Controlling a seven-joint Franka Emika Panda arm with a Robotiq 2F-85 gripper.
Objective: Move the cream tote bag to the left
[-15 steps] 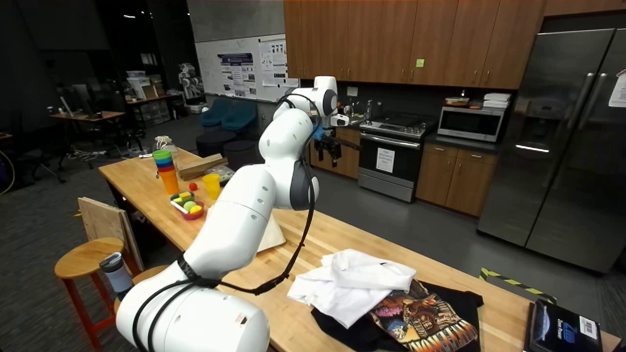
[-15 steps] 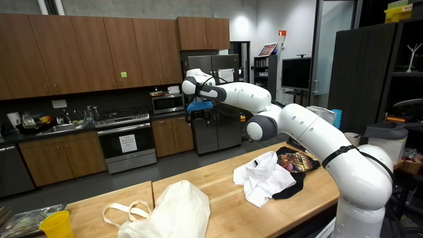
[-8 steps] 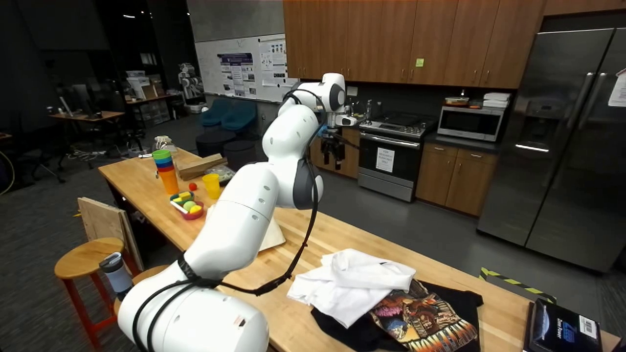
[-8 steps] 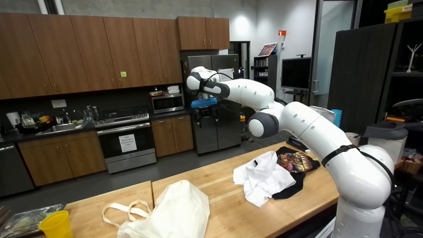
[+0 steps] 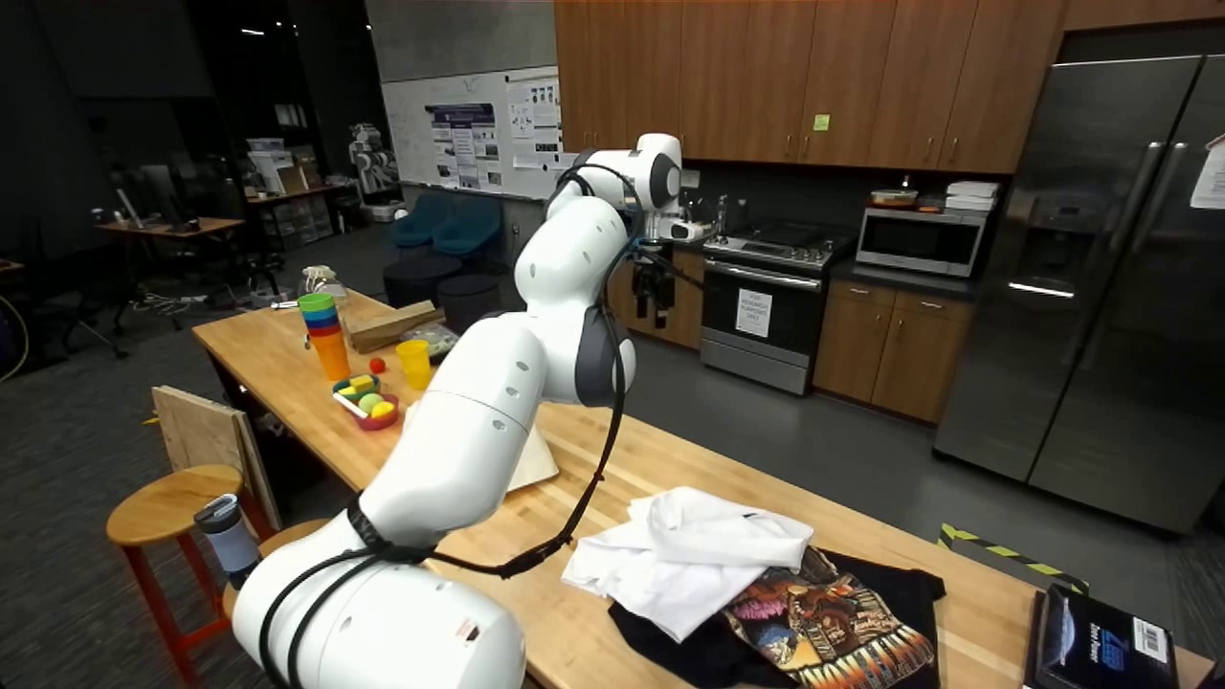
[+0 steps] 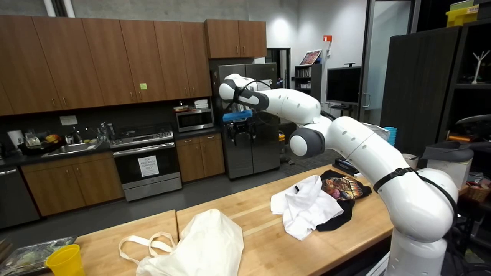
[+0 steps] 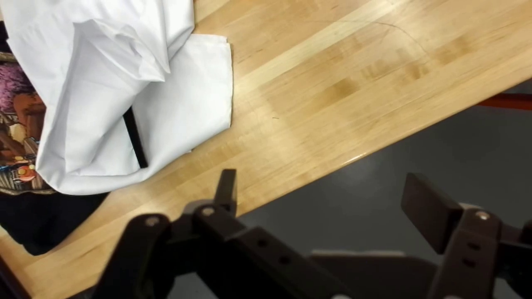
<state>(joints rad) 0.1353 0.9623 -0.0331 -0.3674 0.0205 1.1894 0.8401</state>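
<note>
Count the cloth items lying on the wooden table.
3: the cream tote bag nearest the yellow cup; the white cloth partly over the black printed cloth. More could hide beneath.

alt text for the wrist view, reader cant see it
An open, empty pincer above the edge of a wooden table and grey floor. At upper left, a crumpled white cloth lies partly on a black cloth with a colourful print.

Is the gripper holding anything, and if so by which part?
Nothing is held: the gripper is open and empty; the cream tote bag lies on the table.
</note>
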